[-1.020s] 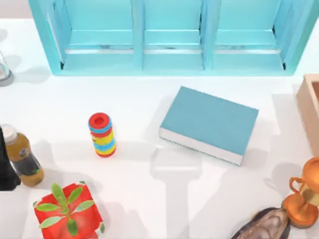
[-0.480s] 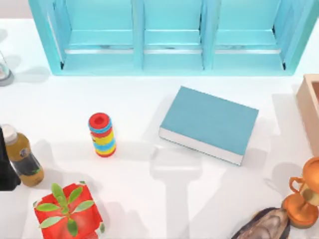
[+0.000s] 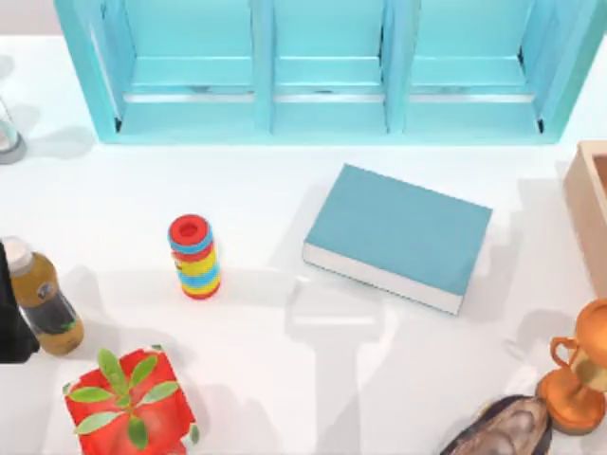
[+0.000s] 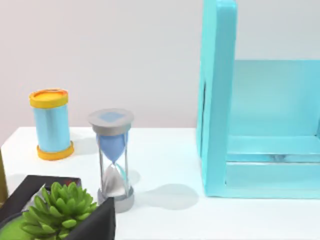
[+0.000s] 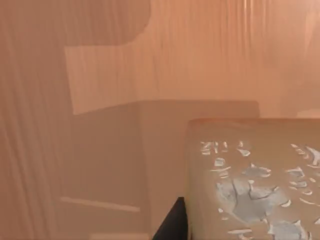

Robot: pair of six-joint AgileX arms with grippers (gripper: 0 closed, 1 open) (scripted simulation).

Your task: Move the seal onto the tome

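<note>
The tome (image 3: pixel 398 232) is a thick teal-blue book with white page edges, lying flat right of the table's middle. The seal (image 5: pixel 250 185) is a tan block with pale flaked marks on one face. It is very close in the right wrist view, with orange-brown wooden walls around it. A dark part of my right gripper (image 5: pixel 172 227) sits right beside the seal. I cannot tell whether the gripper holds it.
A light-blue shelf cabinet (image 3: pixel 322 71) spans the back. A ring-stack toy (image 3: pixel 194 256), a bottle (image 3: pixel 43 299) and a red plant box (image 3: pixel 128 403) stand at left. A wooden box (image 3: pixel 588 204), a trophy (image 3: pixel 579 379) and a shell (image 3: pixel 503 431) are at right. An hourglass (image 4: pixel 114 157) stands by the cabinet's side.
Soft shadows on the table beside the tome have shifted slightly. No object in the top view has moved.
</note>
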